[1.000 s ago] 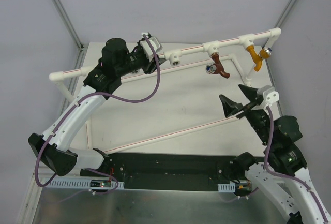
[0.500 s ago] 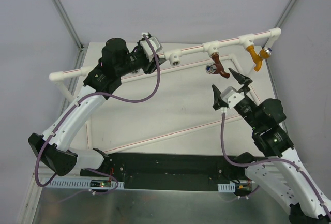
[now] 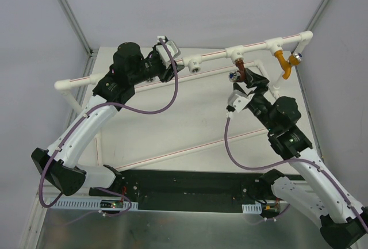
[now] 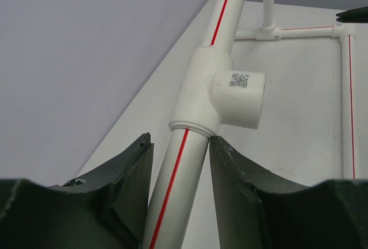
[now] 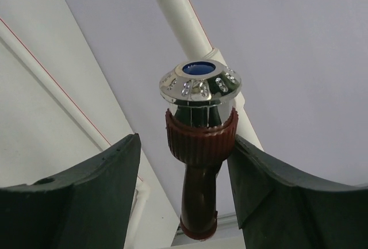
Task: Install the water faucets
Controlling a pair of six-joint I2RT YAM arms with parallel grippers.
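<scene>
The dark reddish-brown water faucet (image 3: 244, 76) hangs from a tee on the white pipe (image 3: 213, 54), with its shiny silver-blue end (image 5: 199, 85) facing the right wrist camera. My right gripper (image 3: 251, 83) (image 5: 184, 138) straddles its ribbed collar (image 5: 201, 140). The right finger touches the collar, the left finger stands off with a gap, so it is open. The orange-yellow faucet (image 3: 283, 62) hangs from the tee further right. My left gripper (image 3: 171, 68) (image 4: 180, 140) is shut on the white pipe (image 4: 172, 186) just below an empty tee socket (image 4: 230, 91).
A second white pipe (image 3: 190, 77) runs below the top one, joined by an elbow at right. A long pipe of the joined pipe (image 3: 184, 152) frame lies diagonally across the table. An empty tee socket (image 3: 195, 63) sits beside my left gripper. Metal frame posts (image 3: 69, 13) rise at the back corners.
My right arm has swung left and forward from the table's right side to the reddish-brown faucet, and its jaws have narrowed around it. The left arm has not moved.
</scene>
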